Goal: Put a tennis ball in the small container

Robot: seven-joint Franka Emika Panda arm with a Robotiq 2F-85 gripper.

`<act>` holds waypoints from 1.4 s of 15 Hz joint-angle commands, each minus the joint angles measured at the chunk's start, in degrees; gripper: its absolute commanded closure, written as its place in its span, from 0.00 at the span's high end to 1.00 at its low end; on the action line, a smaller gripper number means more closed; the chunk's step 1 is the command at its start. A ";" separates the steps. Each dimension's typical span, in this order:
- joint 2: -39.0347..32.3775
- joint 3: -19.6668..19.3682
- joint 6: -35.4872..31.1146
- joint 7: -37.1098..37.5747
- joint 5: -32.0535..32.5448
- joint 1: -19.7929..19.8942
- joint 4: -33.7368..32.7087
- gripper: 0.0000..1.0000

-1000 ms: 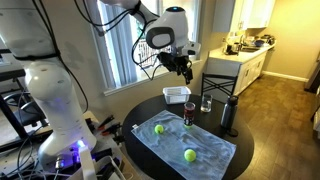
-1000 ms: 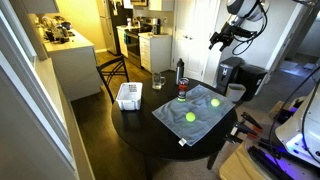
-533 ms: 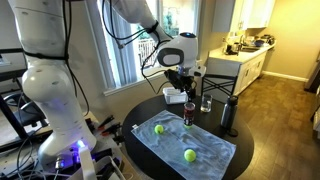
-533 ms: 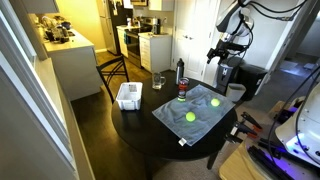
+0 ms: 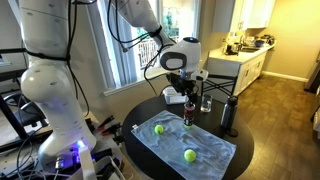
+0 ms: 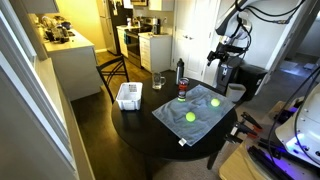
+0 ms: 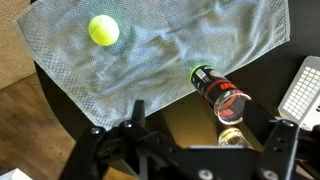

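Note:
Two yellow-green tennis balls lie on a grey cloth on the round dark table: one [image 5: 158, 128] and another [image 5: 189, 154], also in an exterior view [image 6: 190, 116] [image 6: 214, 102]. The wrist view shows one ball [image 7: 103, 30]. The small whitish container [image 6: 128, 96] sits at the table's edge, partly behind the arm in an exterior view [image 5: 170, 97] and at the right edge of the wrist view [image 7: 305, 90]. My gripper [image 5: 178, 88] [image 6: 218, 55] hangs well above the table, over the cloth. Its fingers [image 7: 205, 130] are wide apart and empty.
A clear can with a black and red label [image 5: 189, 112] [image 7: 218, 93] stands by the cloth [image 7: 170, 45], off to one side of the gripper. A clear glass [image 5: 206, 103] and a tall dark bottle [image 5: 229, 115] stand near it. A chair and kitchen counter are behind the table.
The gripper has come down from high near the window to above the cloth on the table. It has moved a little lower in the last half second.

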State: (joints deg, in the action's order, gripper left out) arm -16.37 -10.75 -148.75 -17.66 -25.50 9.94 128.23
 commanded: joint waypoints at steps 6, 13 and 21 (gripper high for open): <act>-5.26 5.08 -2.55 0.05 -0.77 4.08 -1.52 1.00; -17.35 6.76 -6.88 2.10 3.06 5.82 -6.59 1.00; -37.11 11.16 -20.06 4.18 5.71 12.83 -20.44 1.00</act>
State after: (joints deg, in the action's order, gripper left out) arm -46.98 -2.26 -165.21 -16.66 -21.91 19.55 113.58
